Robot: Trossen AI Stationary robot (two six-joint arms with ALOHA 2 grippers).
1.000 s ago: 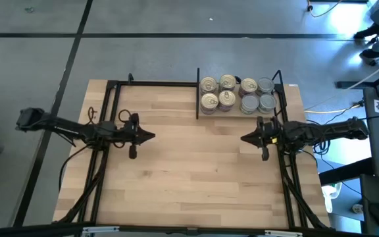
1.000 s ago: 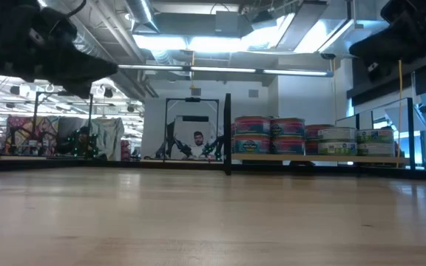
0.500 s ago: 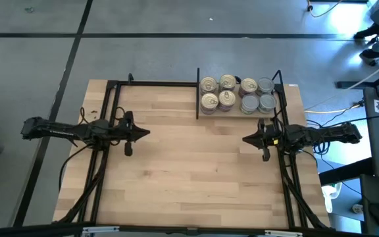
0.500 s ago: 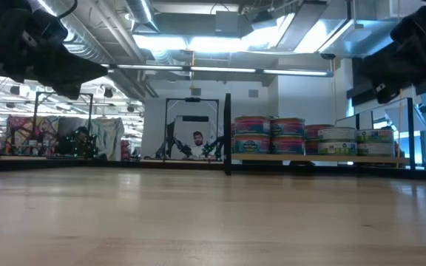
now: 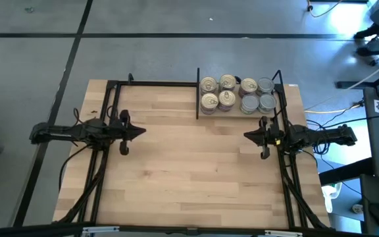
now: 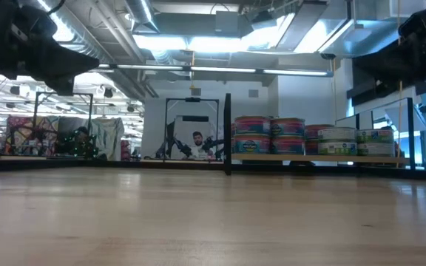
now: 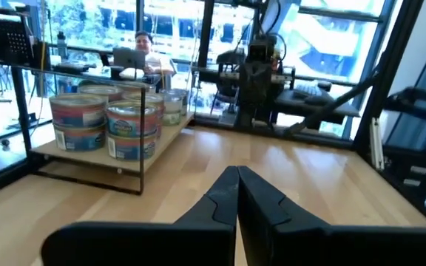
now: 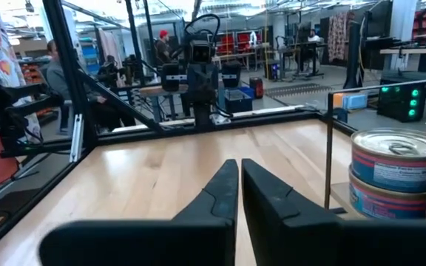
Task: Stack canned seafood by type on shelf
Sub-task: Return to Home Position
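Jaws on both arms are seen closed and empty. In the left wrist view the two dark fingers (image 7: pixel 217 205) are pressed together, and in the right wrist view the fingers (image 8: pixel 213 196) are drawn in to a hairline slit.

The left gripper (image 5: pixel 140 130) is held over the table (image 5: pixel 189 178) at left of centre in the high view, with its tip turned toward the frame's right. The right gripper (image 5: pixel 247 135) is held at right of centre and is turned toward the frame's left. The two are kept well apart.

The tins (image 5: pixel 227 99) are gathered on the shelf (image 5: pixel 237 115) at the upper right of centre in the high view, just right of the black divider (image 5: pixel 197 92). They are packed in two rows of four, touching or nearly so, and the block's long axis is laid left to right across the frame, as is the shelf's. Each tin is stood upright with its lid facing up. Paler gold lids are grouped toward the left and greyer ones toward the right.

In the low view the tins are shown stacked two high. Pink-labelled ones (image 6: pixel 251 134) are set nearer the divider and green-labelled ones (image 6: pixel 336 140) further right.
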